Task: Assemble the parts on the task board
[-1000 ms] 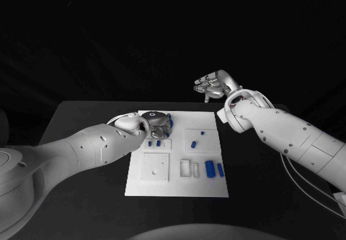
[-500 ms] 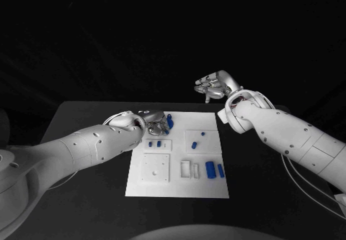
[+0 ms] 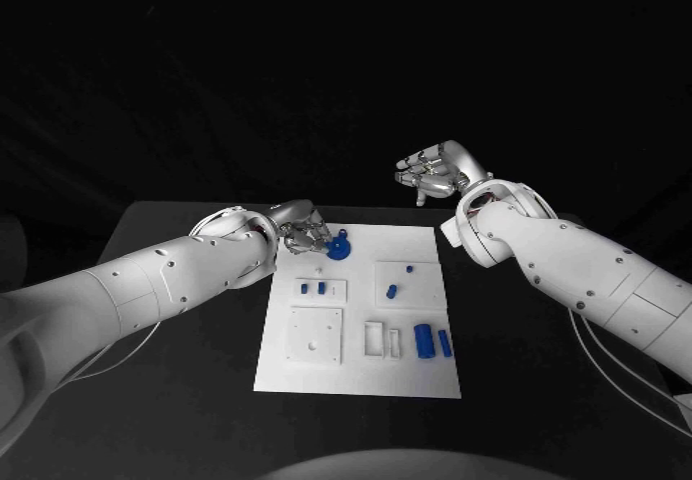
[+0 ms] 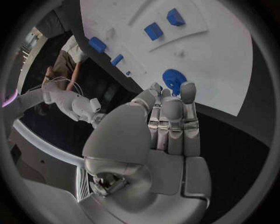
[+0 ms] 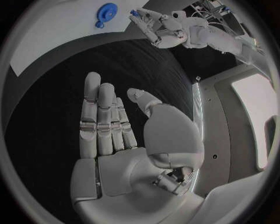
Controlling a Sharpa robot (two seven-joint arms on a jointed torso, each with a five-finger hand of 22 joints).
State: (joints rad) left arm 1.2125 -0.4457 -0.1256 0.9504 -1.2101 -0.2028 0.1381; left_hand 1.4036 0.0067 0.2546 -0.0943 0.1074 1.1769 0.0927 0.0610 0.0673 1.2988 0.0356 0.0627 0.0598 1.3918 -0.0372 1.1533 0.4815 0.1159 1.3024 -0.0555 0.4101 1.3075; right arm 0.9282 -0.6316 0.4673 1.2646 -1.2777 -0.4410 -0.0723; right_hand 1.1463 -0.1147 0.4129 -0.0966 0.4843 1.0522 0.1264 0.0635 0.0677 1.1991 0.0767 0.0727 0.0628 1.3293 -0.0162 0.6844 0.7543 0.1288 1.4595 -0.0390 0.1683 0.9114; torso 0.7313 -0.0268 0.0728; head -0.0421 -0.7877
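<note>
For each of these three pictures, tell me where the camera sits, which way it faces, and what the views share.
Head view: on the robot's head, looking down at the white board on the black table; both arms enter, left hand, right hand.
Left wrist view: behind the left hand, facing the board.
Right wrist view: behind the right hand, facing the board's edge and the left hand.
Shared: the blue gear shows in all three.

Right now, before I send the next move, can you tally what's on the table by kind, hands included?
Round blue part: 1
Other blue pieces: 7
White task board: 1
Hands, left hand and right hand: 2
Total: 11
</note>
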